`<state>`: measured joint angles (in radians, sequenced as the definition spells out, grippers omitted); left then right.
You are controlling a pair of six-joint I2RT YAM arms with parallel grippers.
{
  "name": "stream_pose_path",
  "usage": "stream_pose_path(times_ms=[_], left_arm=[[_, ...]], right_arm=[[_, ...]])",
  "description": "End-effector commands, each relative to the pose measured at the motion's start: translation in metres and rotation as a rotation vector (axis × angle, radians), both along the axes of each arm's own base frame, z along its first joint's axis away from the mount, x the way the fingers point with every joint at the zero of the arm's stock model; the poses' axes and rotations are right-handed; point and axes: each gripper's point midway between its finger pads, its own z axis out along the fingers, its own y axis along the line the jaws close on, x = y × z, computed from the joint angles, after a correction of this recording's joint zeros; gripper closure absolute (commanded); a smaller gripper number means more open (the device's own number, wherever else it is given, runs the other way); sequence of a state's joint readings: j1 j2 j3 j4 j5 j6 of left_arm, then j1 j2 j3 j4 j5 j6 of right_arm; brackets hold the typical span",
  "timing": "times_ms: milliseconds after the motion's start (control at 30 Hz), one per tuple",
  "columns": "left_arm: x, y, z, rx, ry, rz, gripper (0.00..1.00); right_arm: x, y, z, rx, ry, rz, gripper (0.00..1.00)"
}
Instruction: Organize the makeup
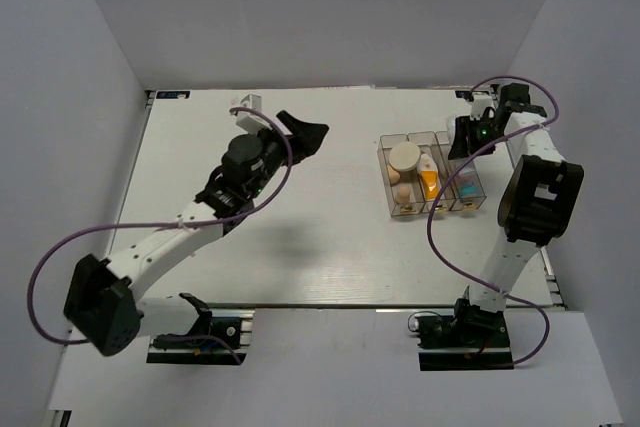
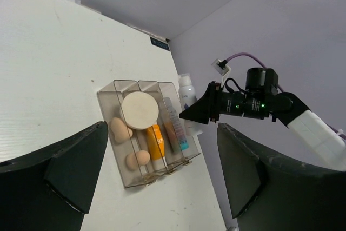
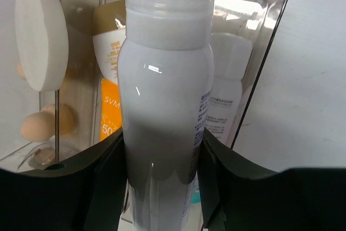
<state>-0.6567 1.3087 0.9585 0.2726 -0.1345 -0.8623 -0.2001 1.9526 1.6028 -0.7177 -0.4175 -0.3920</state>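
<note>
1. Right hand (image 3: pixel 162 187): closed around a white bottle (image 3: pixel 162 96), with the clear box (image 3: pixel 259 52) just beyond it.
2. Left hand (image 1: pixel 300 132): wide open, empty, well apart from the box.
3. Compact (image 2: pixel 140 110), orange tube (image 2: pixel 155 142), sponges (image 2: pixel 120 130): inside the box.

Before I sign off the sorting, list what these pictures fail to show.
White bottle: top and base cut off by the right wrist frame; right gripper mostly hides it in the top view.
Clear box: contents partly behind that bottle, right wrist view.
Orange tube: print too small, top view.

Lab test cell — white table (image 1: pixel 330 257), plain grey walls (image 1: pixel 320 17).
</note>
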Motion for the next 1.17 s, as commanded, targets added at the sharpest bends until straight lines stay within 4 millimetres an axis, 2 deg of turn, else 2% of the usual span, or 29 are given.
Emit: stream_pose_path(times_ms=[0,67,133,167,200,267,300,467,500,567,600,633,667,733,800,833,867,933,1000,1033,1067,1133], left_arm=[[-0.023,0.030,0.005,0.053,-0.026,0.045,0.08],[-0.032,0.040,-0.001,0.074,-0.012,0.056,0.08],[-0.043,0.055,-0.011,0.088,0.005,0.083,0.08],[-0.047,0.058,-0.014,0.085,0.012,0.086,0.08],[-0.051,0.064,-0.026,0.095,0.030,0.097,0.08],[-0.061,0.074,-0.022,0.075,0.024,0.110,0.08],[-0.065,0.075,-0.031,0.083,0.038,0.110,0.08],[-0.078,0.086,-0.031,0.080,0.036,0.116,0.08],[-0.081,0.087,-0.037,0.104,0.058,0.109,0.08],[-0.083,0.085,-0.036,0.131,0.051,0.087,0.08],[-0.086,0.085,-0.038,0.163,0.056,0.070,0.08],[-0.087,0.084,-0.041,0.182,0.058,0.058,0.08],[-0.089,0.084,-0.041,0.191,0.054,0.046,0.08],[-0.094,0.084,-0.047,0.223,0.065,0.025,0.07],[-0.098,0.087,-0.050,0.242,0.077,0.020,0.07],[-0.100,0.089,-0.052,0.252,0.078,0.017,0.07],[-0.101,0.091,-0.054,0.258,0.082,0.021,0.07],[-0.105,0.095,-0.056,0.272,0.089,0.025,0.06],[-0.108,0.099,-0.058,0.283,0.092,0.028,0.06],[-0.109,0.100,-0.057,0.291,0.083,0.025,0.06],[-0.110,0.100,-0.057,0.293,0.084,0.022,0.06],[-0.112,0.102,-0.059,0.305,0.078,0.017,0.06]], right_arm=[[-0.012,0.007,0.000,0.027,0.061,-0.025,0.78],[-0.015,0.007,-0.004,0.017,0.072,-0.028,0.69],[-0.017,0.006,-0.005,0.005,0.076,-0.034,0.49],[-0.017,0.004,-0.005,-0.003,0.072,-0.037,0.41],[-0.017,0.003,-0.005,-0.009,0.071,-0.040,0.35],[-0.018,0.000,-0.005,-0.022,0.073,-0.043,0.29],[-0.017,-0.001,-0.004,-0.024,0.070,-0.041,0.28],[-0.020,-0.001,0.003,-0.038,0.058,-0.020,0.27],[-0.020,-0.002,0.011,-0.047,0.039,-0.012,0.25],[-0.016,-0.004,0.027,-0.072,-0.014,0.030,0.24],[-0.013,-0.004,0.044,-0.082,-0.073,0.062,0.20],[-0.013,-0.002,0.053,-0.084,-0.102,0.081,0.17],[-0.012,-0.001,0.073,-0.091,-0.167,0.096,0.12],[-0.014,0.009,0.091,-0.074,-0.238,0.151,0.11],[-0.017,0.021,0.119,-0.038,-0.341,0.176,0.11],[-0.022,0.025,0.115,-0.013,-0.340,0.165,0.11],[-0.020,0.028,0.136,-0.001,-0.419,0.131,0.11],[-0.029,0.032,0.143,0.026,-0.462,0.086,0.11],[-0.025,0.031,0.155,0.045,-0.522,0.010,0.11],[-0.028,0.028,0.164,0.041,-0.550,-0.029,0.11],[-0.031,0.027,0.156,0.061,-0.530,-0.080,0.11],[-0.031,0.017,0.167,0.036,-0.588,-0.137,0.11]])
